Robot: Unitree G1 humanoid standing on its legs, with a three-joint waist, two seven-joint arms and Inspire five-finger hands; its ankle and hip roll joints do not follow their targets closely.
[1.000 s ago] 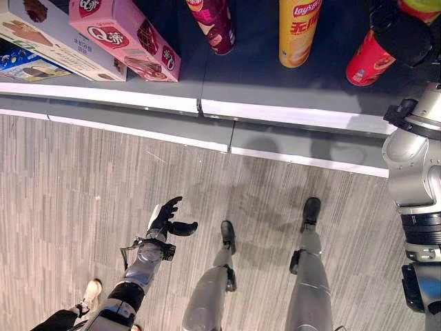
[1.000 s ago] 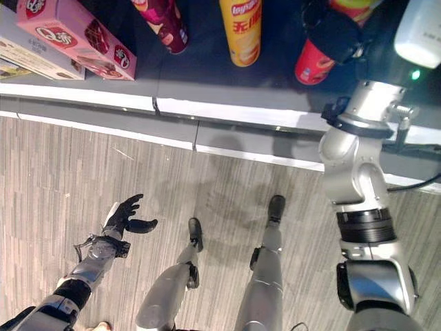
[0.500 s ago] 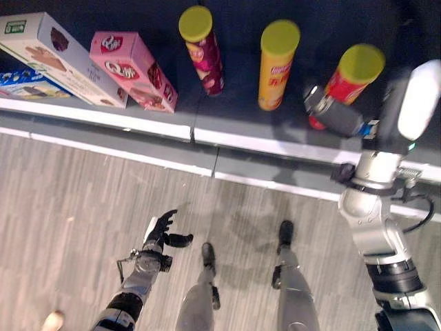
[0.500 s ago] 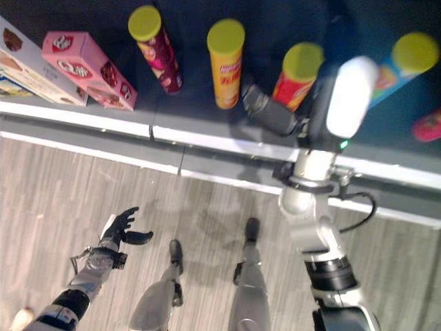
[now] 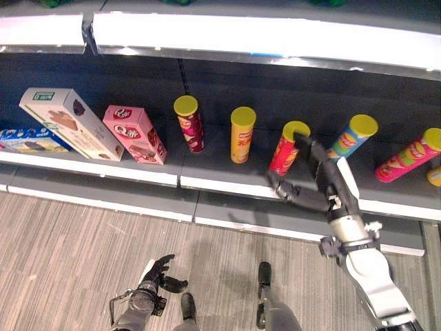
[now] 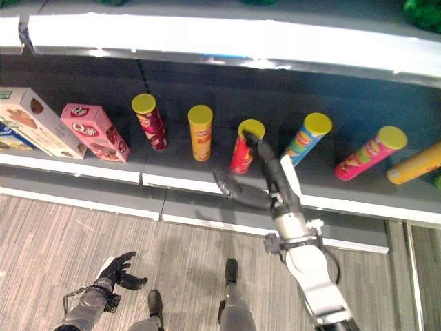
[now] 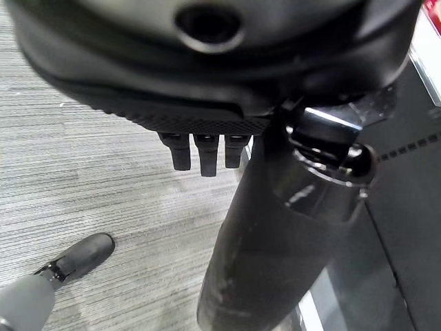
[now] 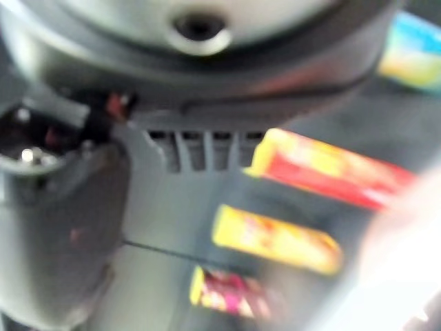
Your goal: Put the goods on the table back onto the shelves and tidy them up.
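A red chip can [image 5: 284, 153] with a yellow lid stands slightly tilted on the dark shelf [image 5: 227, 186], between a yellow can [image 5: 241, 134] and a blue can [image 5: 351, 138]. My right hand [image 5: 329, 189] is raised to the shelf right beside the red can. Its fingers are straight, reaching up by the lid, and its thumb stretches out below the can's base. In the right wrist view the red can [image 8: 331, 172] lies past the fingers, apart from them. My left hand [image 5: 160, 272] hangs low over the floor, open and holding nothing.
Further left on the shelf stand a maroon can [image 5: 191, 124], a pink box [image 5: 134, 134], a white box [image 5: 69, 124] and a blue pack [image 5: 24, 140]. To the right lie a pink can [image 5: 406, 155] and an orange can [image 6: 413, 164]. A lit shelf board runs overhead.
The camera has swung upward, bringing the whole shelf row and the board above into view. My right hand has shifted from the red can's lower part to its side, fingers straightened. The left hand stays low.
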